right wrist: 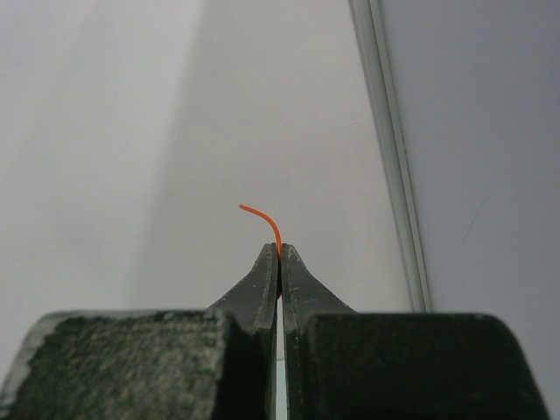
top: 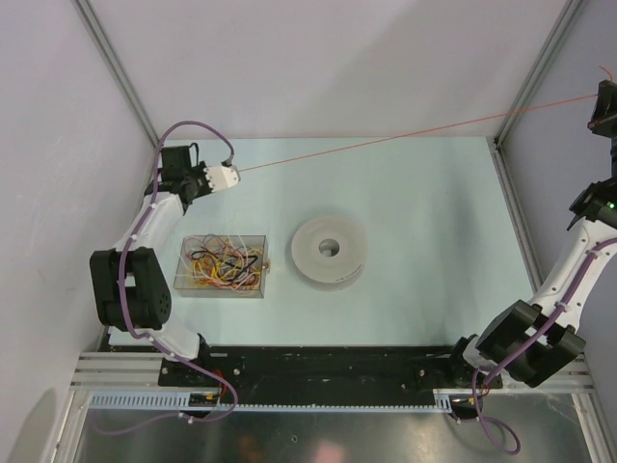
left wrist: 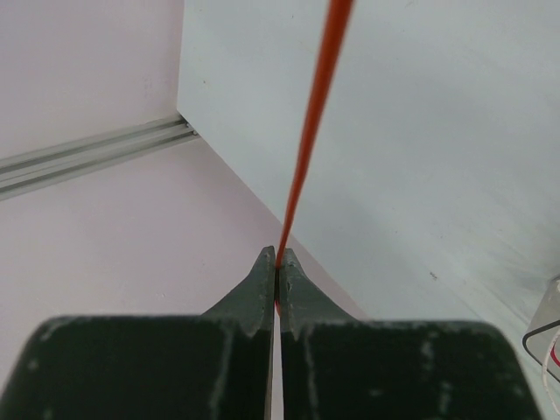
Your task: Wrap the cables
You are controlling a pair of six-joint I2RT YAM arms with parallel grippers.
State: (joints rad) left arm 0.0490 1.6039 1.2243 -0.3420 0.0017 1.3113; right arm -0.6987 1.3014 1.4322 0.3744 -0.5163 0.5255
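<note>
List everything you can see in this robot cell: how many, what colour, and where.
orange cable: one, orange, stretched taut over the table between both hands
loose cables: a tangle, too many to count, yellow, orange, red and white, inside the clear box
clear box: one, transparent, left part of the table
spool: one, white, round, mid-table, right of the box
table: one, pale green-blue
left arm, right arm: two, black and white with purple hoses, near edge
left hand: one, dark fingers, shut on the orange cable, far left
right hand: one, dark fingers, shut on the cable's other end, far right
</note>
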